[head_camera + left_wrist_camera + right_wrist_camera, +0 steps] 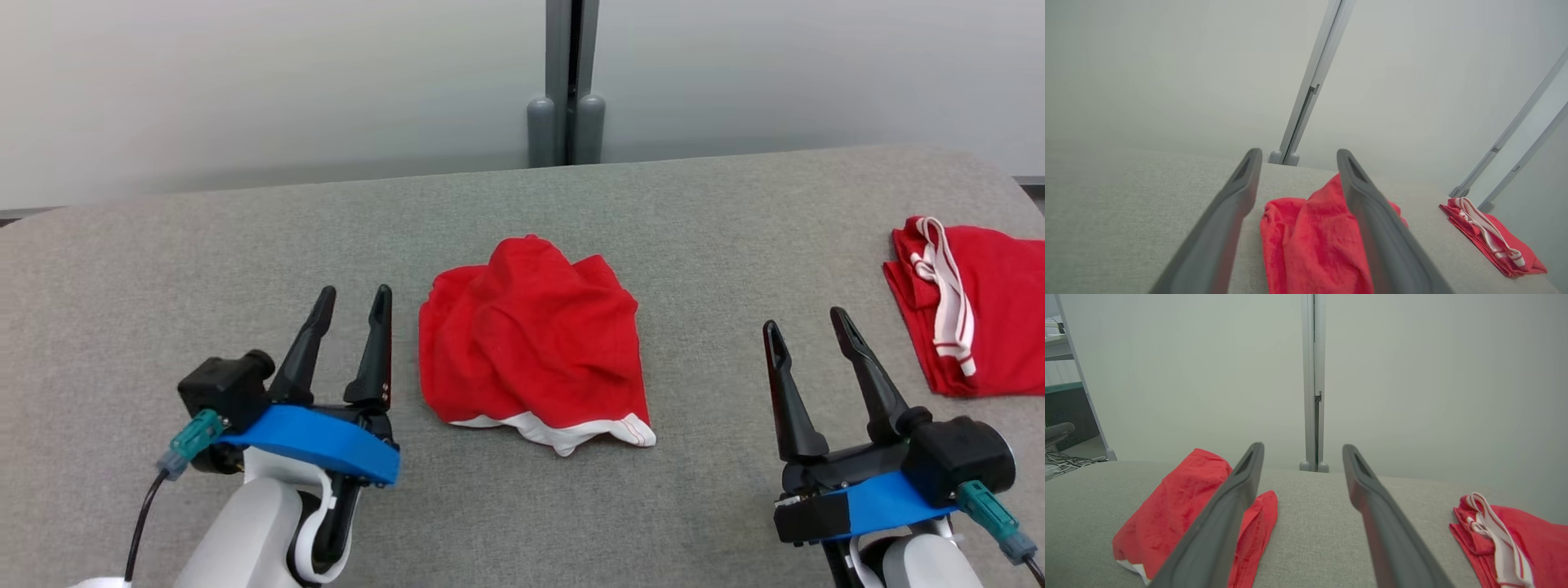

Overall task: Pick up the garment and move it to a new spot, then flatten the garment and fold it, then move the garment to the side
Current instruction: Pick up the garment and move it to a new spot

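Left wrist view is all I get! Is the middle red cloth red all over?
Observer: No, the cloth has a white edge nearest the robot.
Operator: Where's the other gripper?
Observer: The right gripper is open and empty, between that cloth and the striped cloth.
Operator: Is my gripper touching the cloth?
Observer: No, the left gripper is open, with bare table between it and the cloth.
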Robot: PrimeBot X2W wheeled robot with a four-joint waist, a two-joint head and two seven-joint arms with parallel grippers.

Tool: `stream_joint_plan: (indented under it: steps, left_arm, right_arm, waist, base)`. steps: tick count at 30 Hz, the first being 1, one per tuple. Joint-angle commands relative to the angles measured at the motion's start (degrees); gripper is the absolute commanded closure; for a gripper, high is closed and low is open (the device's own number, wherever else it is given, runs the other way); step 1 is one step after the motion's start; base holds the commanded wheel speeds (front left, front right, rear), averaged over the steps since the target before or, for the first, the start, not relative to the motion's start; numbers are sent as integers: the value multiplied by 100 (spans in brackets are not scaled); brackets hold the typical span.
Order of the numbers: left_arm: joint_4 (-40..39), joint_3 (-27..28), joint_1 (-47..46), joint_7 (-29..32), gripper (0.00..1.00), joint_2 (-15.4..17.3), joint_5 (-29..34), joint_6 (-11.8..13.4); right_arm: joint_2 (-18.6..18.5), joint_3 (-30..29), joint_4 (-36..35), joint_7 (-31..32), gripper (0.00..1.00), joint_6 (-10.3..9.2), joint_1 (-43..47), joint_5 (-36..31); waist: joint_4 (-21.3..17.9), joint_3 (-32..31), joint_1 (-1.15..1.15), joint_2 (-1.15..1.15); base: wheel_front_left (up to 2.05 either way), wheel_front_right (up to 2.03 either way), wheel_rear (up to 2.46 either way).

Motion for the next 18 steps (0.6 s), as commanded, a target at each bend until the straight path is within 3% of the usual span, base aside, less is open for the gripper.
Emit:
stream_joint_plan:
  steps: [1, 9, 18]
  left_arm:
    - [-75, 87, 100, -66, 0, 61, 100, 34]
    - [-584, 757, 686, -125, 0, 180, 997, 239]
    - [-658, 1443, 1350, -127, 0, 204, 1560, 182]
  right_arm:
    - [-2, -42, -35, 20, 0, 0, 79, -51]
    - [-3, -286, 73, 133, 0, 0, 216, -34]
    - [-4, -437, 319, 270, 0, 0, 381, 75]
  waist:
    - [71, 4, 0, 0]
    - [302, -110, 0, 0]
    - [338, -298, 0, 0]
  base:
    - [0, 0, 0]
    - [0, 0, 0]
    - [0, 0, 0]
